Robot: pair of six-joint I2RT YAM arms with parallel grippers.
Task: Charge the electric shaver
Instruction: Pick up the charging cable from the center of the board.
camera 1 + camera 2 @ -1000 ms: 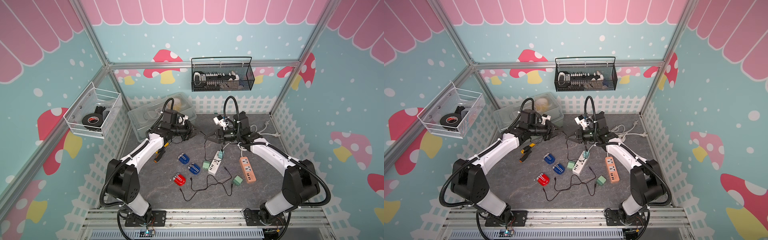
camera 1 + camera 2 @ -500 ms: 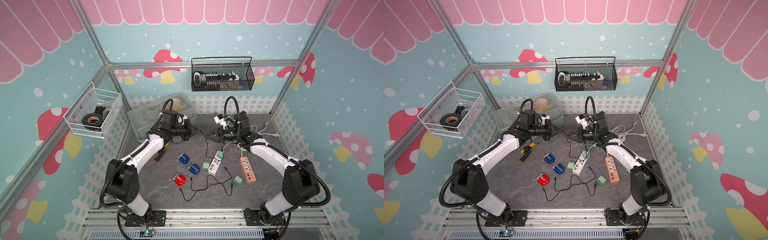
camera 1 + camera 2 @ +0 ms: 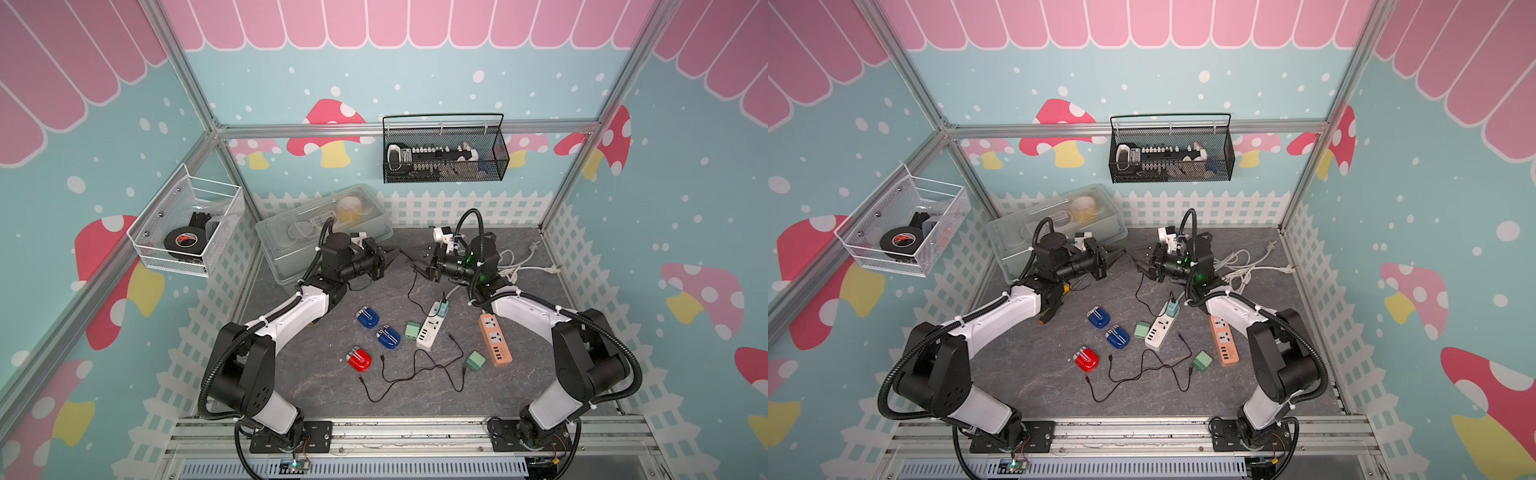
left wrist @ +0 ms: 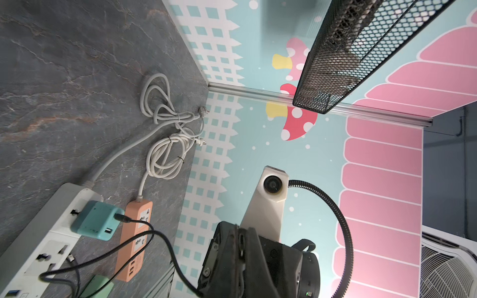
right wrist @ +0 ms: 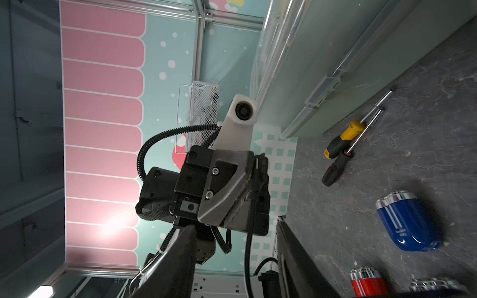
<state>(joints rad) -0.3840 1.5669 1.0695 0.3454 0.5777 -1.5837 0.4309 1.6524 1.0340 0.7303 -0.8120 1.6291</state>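
Two blue shavers (image 3: 367, 318) (image 3: 388, 337) and a red shaver (image 3: 359, 360) lie on the grey floor, untouched. A teal charger (image 3: 444, 306) sits in the white power strip (image 3: 430, 328). Its black cable (image 3: 410, 291) rises to the two grippers, which face each other tip to tip above the floor. My left gripper (image 3: 394, 253) (image 4: 240, 229) is shut on the cable's plug end. My right gripper (image 3: 415, 262) (image 5: 235, 232) stands open, and the cable (image 5: 247, 258) hangs between its fingers without touching them.
Loose black cables (image 3: 415, 370), two green adapters (image 3: 412, 330) (image 3: 475, 360) and an orange power strip (image 3: 494, 338) lie near the front. A clear lidded box (image 3: 324, 232) stands behind the left arm, with screwdrivers (image 5: 346, 139) beside it. Coiled white cords (image 3: 515, 266) lie at the back right.
My right gripper has opened and let go of the cable end. My left gripper has closed fully on it. Both arms have moved a little and turned their grippers.
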